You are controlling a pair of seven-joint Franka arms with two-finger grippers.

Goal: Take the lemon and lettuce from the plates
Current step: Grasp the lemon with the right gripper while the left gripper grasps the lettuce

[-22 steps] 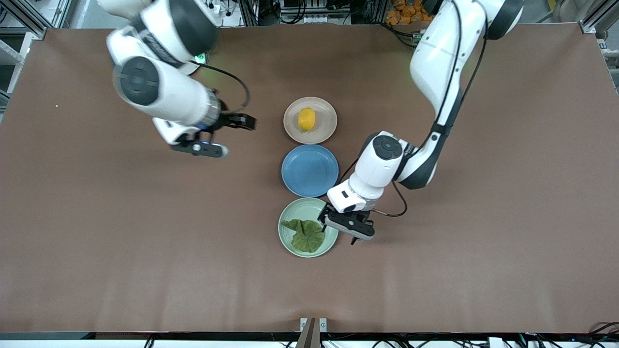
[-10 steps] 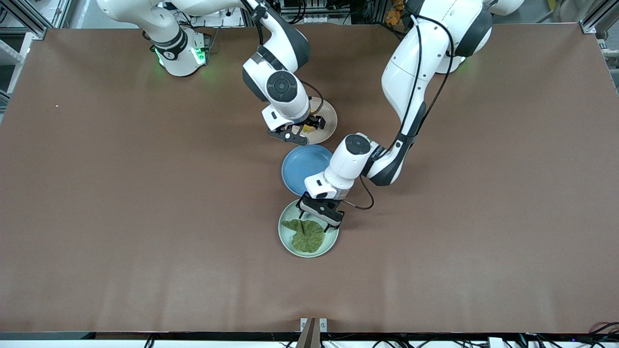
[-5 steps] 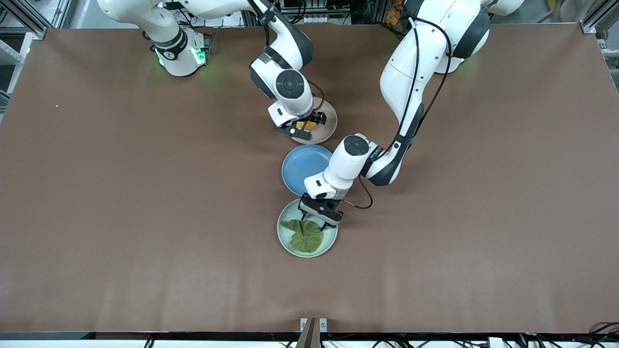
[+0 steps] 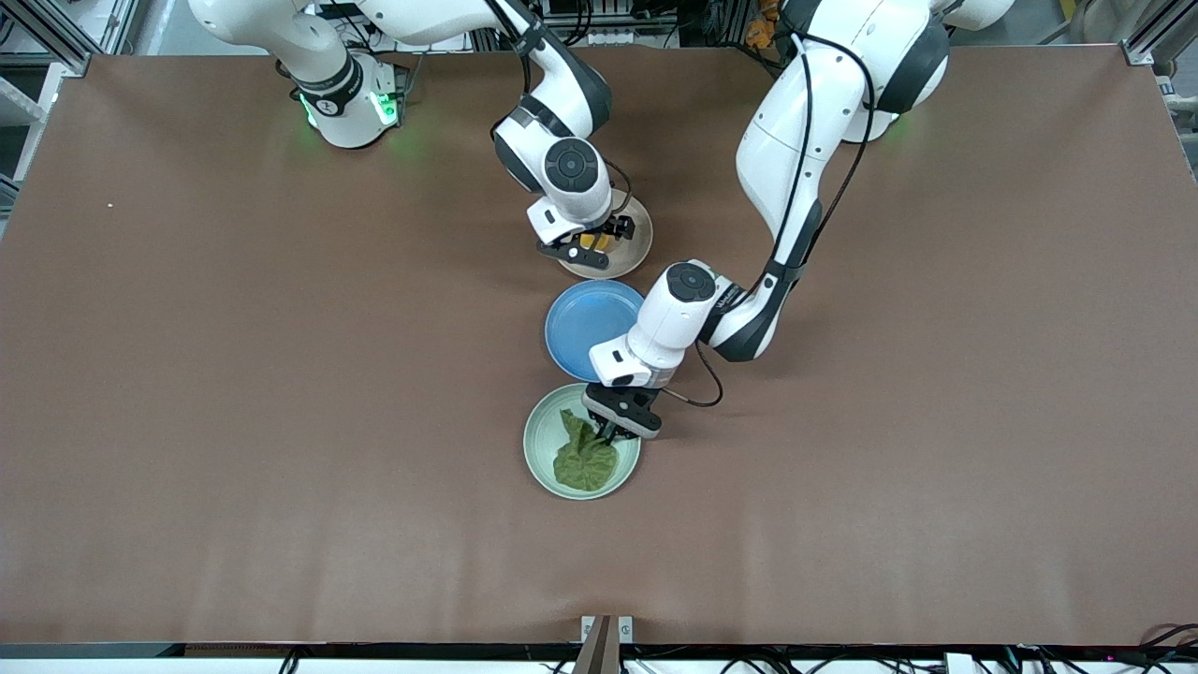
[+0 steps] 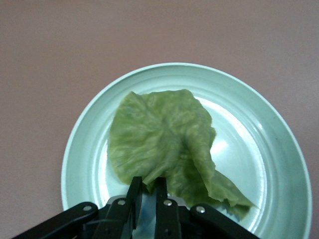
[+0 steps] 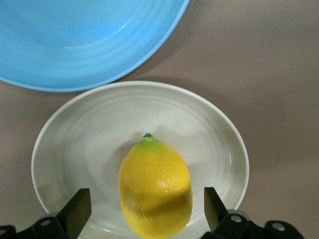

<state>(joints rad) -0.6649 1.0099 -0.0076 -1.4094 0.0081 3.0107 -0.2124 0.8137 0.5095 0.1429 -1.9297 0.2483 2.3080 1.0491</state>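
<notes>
I see left hand [image 4: 613, 432] pinching the lettuce [image 4: 582, 456] edge, leaf on the mint plate [image 4: 537, 440] — not lifted. Right hand [image 4: 593, 245] wide, straddling the lemon [image 6: 155, 186] on the beige plate [image 4: 635, 245] — ungrasped.

White arms, black joints, cables, claws

a blue plate [image 4: 580, 318] on the brown table [image 4: 234, 374].

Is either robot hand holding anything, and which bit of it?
The left gripper pinches the lettuce by its edge, over the mint plate. The right gripper is open around the lemon, holding nothing yet.
</notes>
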